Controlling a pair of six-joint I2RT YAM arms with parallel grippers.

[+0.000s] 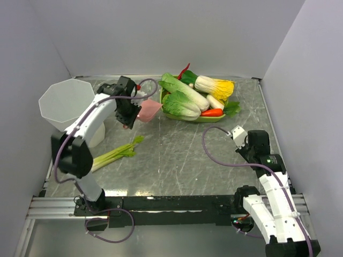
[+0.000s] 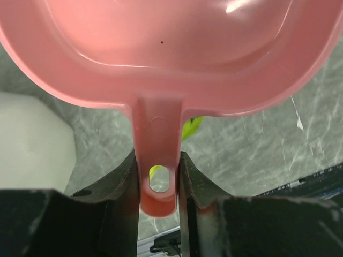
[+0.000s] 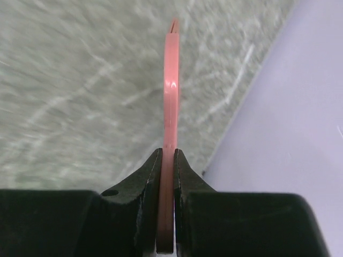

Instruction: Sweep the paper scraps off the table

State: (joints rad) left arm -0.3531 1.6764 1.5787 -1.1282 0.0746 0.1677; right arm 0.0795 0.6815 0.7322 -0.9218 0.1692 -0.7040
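left gripper (image 1: 133, 111): far left, between bin and veg tray. Jaws pinch the dustpan handle from both sides, next to its hanging hole (left wrist view (image 2: 158, 167)).
dustpan (image 1: 150, 111): pink, with the pan end towards the veg tray. Inside looks bare apart from one dark speck (image 2: 171, 53). Can't tell if it touches the table.
right gripper (image 1: 239, 134): near right, close to the right wall. Jaws are pressed onto a thin pink strip (image 3: 170, 96) seen edge-on (right wrist view (image 3: 167, 160)).
table (image 1: 171, 155): grey-green marble slab, blurred in the right wrist view.
scraps: can't pick any out in these views.
bin (image 1: 64, 101): white, far-left corner, just left of the left gripper.
leek (image 1: 115, 154): lies flat, near left, apart from the dustpan.
veg tray (image 1: 203, 119): far centre, piled with vegetables.
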